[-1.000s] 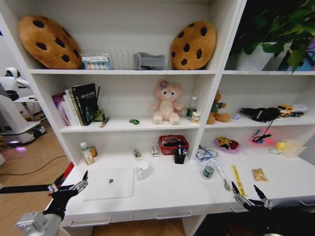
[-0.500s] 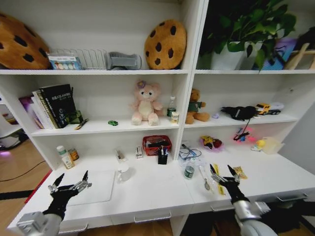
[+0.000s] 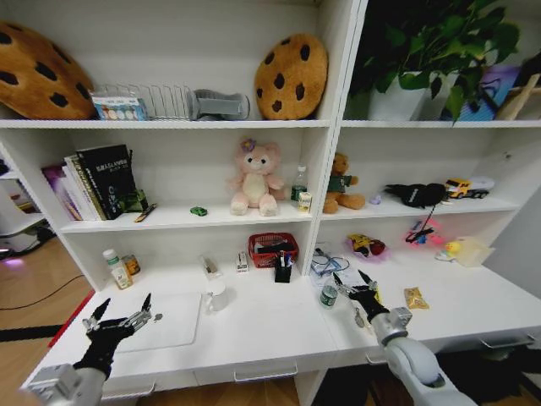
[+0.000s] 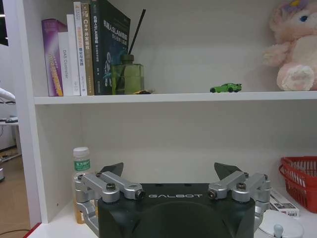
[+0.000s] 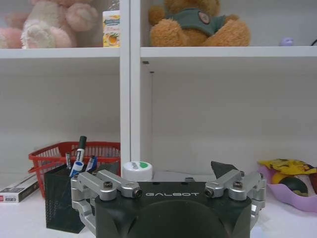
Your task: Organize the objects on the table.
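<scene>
1. The right gripper (image 3: pixel 356 282) hovers over the tabletop (image 3: pixel 270 334) with its jaws spread and nothing in them. The small green can (image 3: pixel 329 296) stands upright just beside those jaws, slightly toward the laptop side.
2. I'd guess the can is light, stiff and a bit slick, so pinch it across the round body around mid-height. It'd tip easily if nudged near the top.
3. The tan snack packet (image 3: pixel 415 297) lies flat on the other side of the right jaws, near them. It's probably soft and crinkly, so I'd go for an edge.
4. The left gripper (image 3: pixel 120 315) also has its jaws spread and empty, with the thin silver laptop (image 3: pixel 173 320) lying flat right beside them. It's stiff, heavy-ish and fragile. A grip along one edge looks like the only option.
</scene>
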